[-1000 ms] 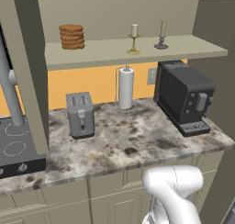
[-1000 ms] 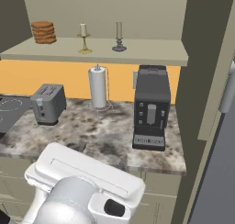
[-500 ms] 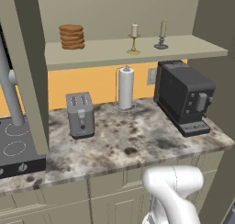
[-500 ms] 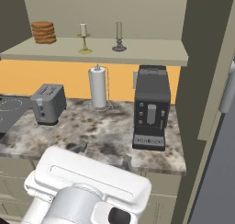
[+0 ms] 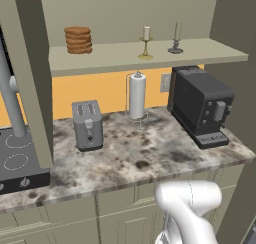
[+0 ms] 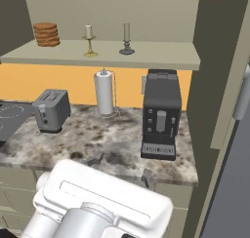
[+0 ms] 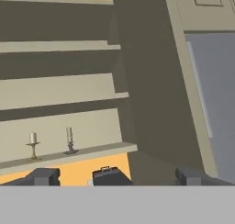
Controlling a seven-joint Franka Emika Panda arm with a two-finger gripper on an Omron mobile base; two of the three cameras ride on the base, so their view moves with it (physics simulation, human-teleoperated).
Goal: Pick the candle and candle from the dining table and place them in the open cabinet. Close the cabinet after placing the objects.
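The cabinet shelf (image 5: 150, 58) is showing beige-olive, carrying a cream candle (image 5: 146, 42) on a brass-gold holder, a greyish candle (image 5: 176, 38) on a silver-grey holder, and a brown stack of cookies (image 5: 78, 39). The table (image 5: 150, 155) is presenting a mottled grey-brown stone pattern beneath a grey toaster (image 5: 87, 124), a white paper-towel roll (image 5: 137, 95) and a black coffee machine (image 5: 200, 105). The wall (image 5: 105, 90) behind is appearing orange, and the cooktop (image 5: 17, 160) black.

I see a mottled stone worktop (image 5: 150, 158), polished. The toaster (image 5: 87, 124) looks brushed metal, the coffee machine (image 5: 201, 105) matt black plastic, one candle holder (image 5: 145, 49) brassy, the other (image 5: 175, 48) dull silver-grey.
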